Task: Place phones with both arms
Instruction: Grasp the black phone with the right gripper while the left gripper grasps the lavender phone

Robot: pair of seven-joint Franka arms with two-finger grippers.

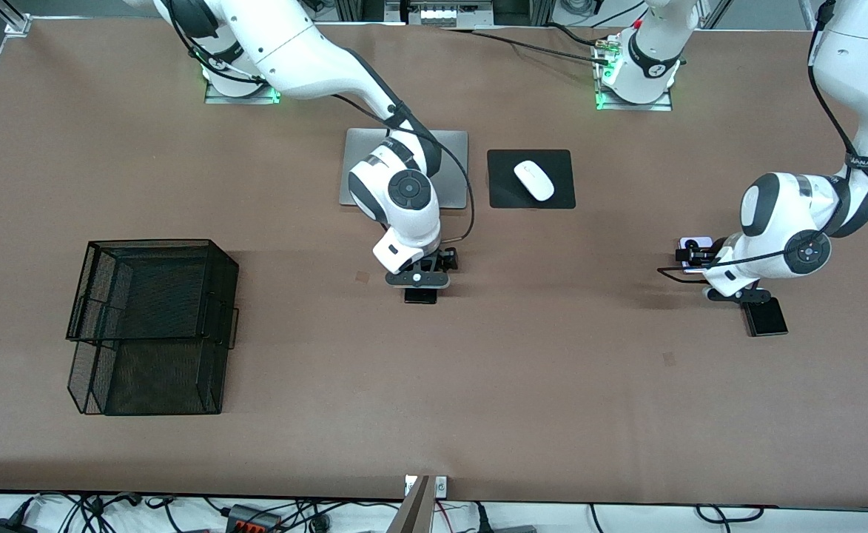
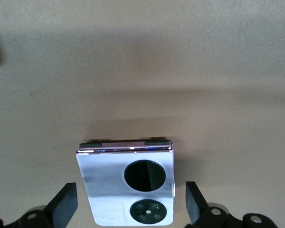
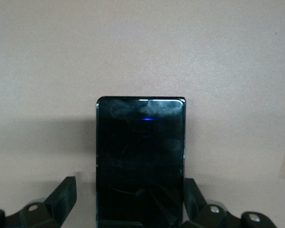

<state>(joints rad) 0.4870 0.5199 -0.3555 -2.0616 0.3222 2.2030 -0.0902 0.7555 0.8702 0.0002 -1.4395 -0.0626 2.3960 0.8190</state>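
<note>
The long black phone (image 3: 140, 161) lies flat on the brown table between the open fingers of my right gripper (image 3: 128, 194). In the front view only its end (image 1: 420, 295) shows under that gripper (image 1: 430, 275), mid-table. The lilac-white phone (image 2: 126, 183), with two round black lenses, lies between the open fingers of my left gripper (image 2: 130, 199). It peeks out beside that gripper (image 1: 700, 257) in the front view (image 1: 695, 242), toward the left arm's end. The small squarish black phone (image 1: 765, 318) lies on the table just nearer the front camera than the left gripper.
A black wire-mesh basket stack (image 1: 152, 326) stands toward the right arm's end. A silver laptop (image 1: 452, 166) lies closed, partly covered by the right arm. A white mouse (image 1: 534, 180) sits on a black pad (image 1: 507, 194) beside it.
</note>
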